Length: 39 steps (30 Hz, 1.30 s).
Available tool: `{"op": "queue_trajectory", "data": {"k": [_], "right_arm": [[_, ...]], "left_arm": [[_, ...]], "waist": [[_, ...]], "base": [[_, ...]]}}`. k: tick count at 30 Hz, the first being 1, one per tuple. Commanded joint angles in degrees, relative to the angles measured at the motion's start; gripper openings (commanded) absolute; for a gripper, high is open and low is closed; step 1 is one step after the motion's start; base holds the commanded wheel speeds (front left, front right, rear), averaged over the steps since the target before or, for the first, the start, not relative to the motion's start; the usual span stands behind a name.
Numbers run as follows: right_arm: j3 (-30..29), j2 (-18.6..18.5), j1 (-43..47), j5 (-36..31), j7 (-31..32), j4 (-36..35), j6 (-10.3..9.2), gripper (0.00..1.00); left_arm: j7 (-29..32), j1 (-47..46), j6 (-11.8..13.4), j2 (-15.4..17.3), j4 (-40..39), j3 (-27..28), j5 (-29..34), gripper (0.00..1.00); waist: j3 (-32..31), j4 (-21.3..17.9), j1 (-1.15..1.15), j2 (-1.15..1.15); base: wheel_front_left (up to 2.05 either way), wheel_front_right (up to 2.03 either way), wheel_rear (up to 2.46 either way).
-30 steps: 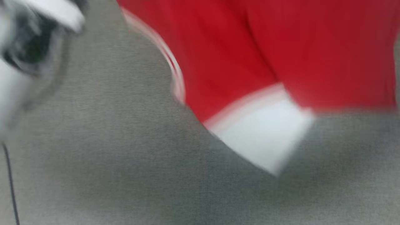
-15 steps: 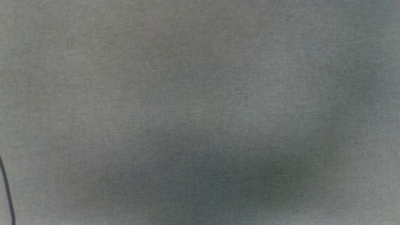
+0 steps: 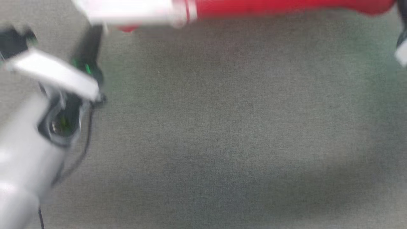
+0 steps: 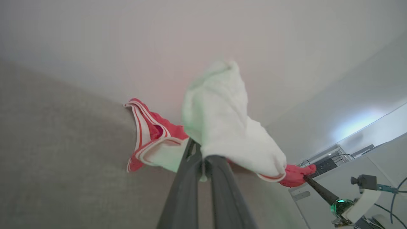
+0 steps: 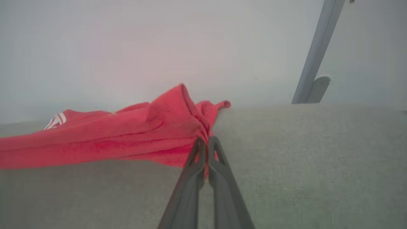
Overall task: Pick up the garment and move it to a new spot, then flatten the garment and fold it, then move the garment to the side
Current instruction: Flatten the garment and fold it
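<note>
My L gripper (image 4: 199, 152) & R gripper (image 5: 206, 143) each pinch the garment (image 5: 127, 143) taut — mid-carry; next, I judge, lower it flat w/o slack.

no readable text, labels, brands or numbers; head view is too motion-blurred to tell. Closest candidate is a small white striped mark (image 5: 56, 121) on the garment (image 5: 127, 140) in the right wrist view: no legible characters
</note>
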Motion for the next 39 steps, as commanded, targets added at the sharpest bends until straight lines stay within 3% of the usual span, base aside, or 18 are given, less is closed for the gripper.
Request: {"op": "queue_trajectory", "data": {"k": [1,8,14,23,29,32,39], "right_arm": [[-0.4,-1.3,3.3,1.4,0.4,-1.5,-0.13,0.0],[-3.4,-3.8,22.2,9.1,5.0,-13.3,-0.13,0.0],[-7.8,-4.9,36.3,11.2,9.9,-23.2,-0.13,0.0],[-18.3,-1.1,52.2,11.4,15.2,-36.6,-0.12,0.0],[-23.0,1.9,53.2,10.1,17.6,-40.6,-0.11,0.0],[-24.2,3.5,50.7,9.3,18.9,-41.0,-0.11,0.0],[-22.9,5.9,40.5,6.0,20.8,-36.5,-0.09,0.0]], "left_arm": [[-0.5,3.4,0.1,0.9,-1.7,0.7,0.2,0.0],[-0.6,24.6,0.1,1.6,-13.1,8.5,3.4,0.0],[-0.5,40.3,0.1,3.2,-23.8,12.7,7.2,0.0],[-0.5,55.4,0.1,5.9,-36.2,14.4,10.3,0.0],[-0.2,51.4,0.1,6.7,-38.4,13.6,11.6,0.0],[1.1,44.3,0.1,6.3,-37.5,12.1,11.3,0.0],[6.4,24.4,0.1,3.9,-26.3,8.7,8.6,0.0]], "waist": [[-0.9,0.1,-0.01,0.0],[-4.2,0.0,-0.01,0.0],[-5.1,-0.2,-0.01,0.0],[-4.4,0.1,-0.01,0.0],[-4.0,0.6,-0.01,0.0],[-3.8,0.9,-0.01,0.0],[-1.7,-0.4,-0.01,0.0]], "base": [[0.0,0.0,0.0],[0.0,0.0,0.0],[0.0,0.0,0.0],[0.0,0.0,0.0],[0.0,0.0,0.0],[0.0,0.0,0.0],[0.0,0.0,0.0]]}}
